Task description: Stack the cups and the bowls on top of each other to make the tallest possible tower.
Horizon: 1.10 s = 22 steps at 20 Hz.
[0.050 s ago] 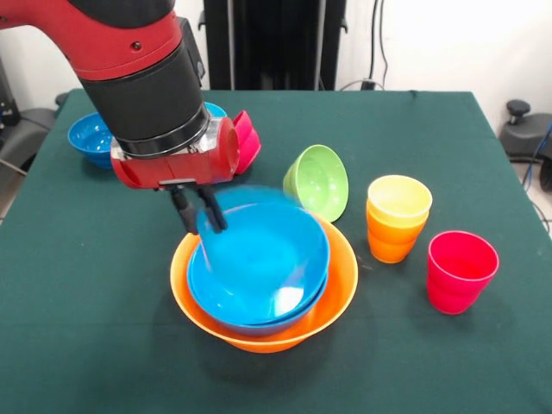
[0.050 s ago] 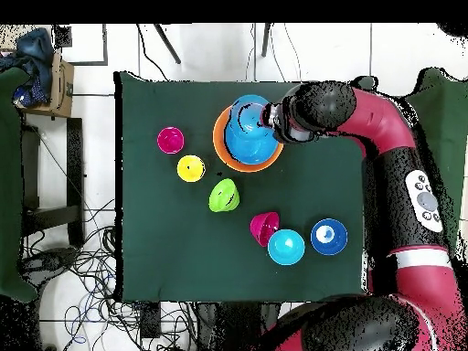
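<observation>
Arm: the red and black arm (image 1: 147,78) reached down over the left side of the orange bowl.
Gripper: the gripper (image 1: 200,210) hung at the left rim of the large blue bowl.
Fingers: the two black fingers (image 1: 183,211) stood close together and pinched the rim of the top large blue bowl, which looked blurred.
Tower: a very large orange bowl (image 1: 332,297) sat on the green surface (image 1: 86,285) with two large blue bowls (image 1: 259,259) nested inside it, the upper one tilted slightly.
Green bowl: a small green bowl (image 1: 317,181) lay tipped on its side just behind the orange bowl, its opening facing the camera.
Cups: a yellow cup (image 1: 398,200) sat nested in an orange cup (image 1: 392,240) to the right of the tower; a red cup (image 1: 461,269) stood upright just beside that pair, apart from it.
Far bowls: a dark-blue bowl (image 1: 89,138) stood at the far left of the surface; a red bowl (image 1: 246,141) lay on its side behind the gripper; a light-blue bowl (image 2: 286,247) stood between those two, largely hidden by the arm in the front view.
</observation>
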Each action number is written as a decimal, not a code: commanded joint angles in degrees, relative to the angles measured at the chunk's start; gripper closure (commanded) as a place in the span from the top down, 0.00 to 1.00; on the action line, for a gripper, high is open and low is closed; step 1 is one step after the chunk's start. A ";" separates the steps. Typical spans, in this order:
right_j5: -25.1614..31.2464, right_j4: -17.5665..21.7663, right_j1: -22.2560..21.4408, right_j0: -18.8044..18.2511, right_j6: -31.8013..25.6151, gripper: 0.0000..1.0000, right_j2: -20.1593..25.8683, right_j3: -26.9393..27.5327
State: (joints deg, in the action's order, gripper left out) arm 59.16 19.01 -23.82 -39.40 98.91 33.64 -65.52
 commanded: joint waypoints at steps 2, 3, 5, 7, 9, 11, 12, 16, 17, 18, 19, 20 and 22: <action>0.10 1.93 -1.16 1.41 -5.01 1.00 -0.77 -0.81; 1.74 1.20 -1.17 0.44 -8.20 1.00 0.68 -1.24; 4.69 0.84 -2.30 -0.36 -11.22 1.00 1.45 -2.55; 3.63 0.92 -2.75 -0.34 -10.51 1.00 1.37 -3.07; 4.07 0.84 -2.96 0.06 -9.84 1.00 1.21 -2.88; 4.22 0.63 -4.00 -0.02 -9.55 1.00 1.23 -4.02; 4.44 0.50 -4.43 0.03 -9.49 1.00 1.29 -4.30; 5.78 -0.08 -6.43 -0.26 -9.48 1.00 1.32 -6.52; 6.74 -0.36 -7.38 -0.38 -9.56 1.00 1.30 -7.81; 6.70 -0.52 -8.15 -0.45 -9.41 1.00 1.35 -8.99; 6.76 -0.72 -9.37 -0.62 -9.46 1.00 1.37 -10.87; 6.66 -0.77 -10.12 -0.73 -9.47 1.00 1.36 -12.04; 6.42 -0.76 -12.03 -0.61 -9.10 1.00 1.21 -14.76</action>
State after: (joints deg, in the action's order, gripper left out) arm 60.06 18.19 -31.47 -40.45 98.91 33.66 -71.06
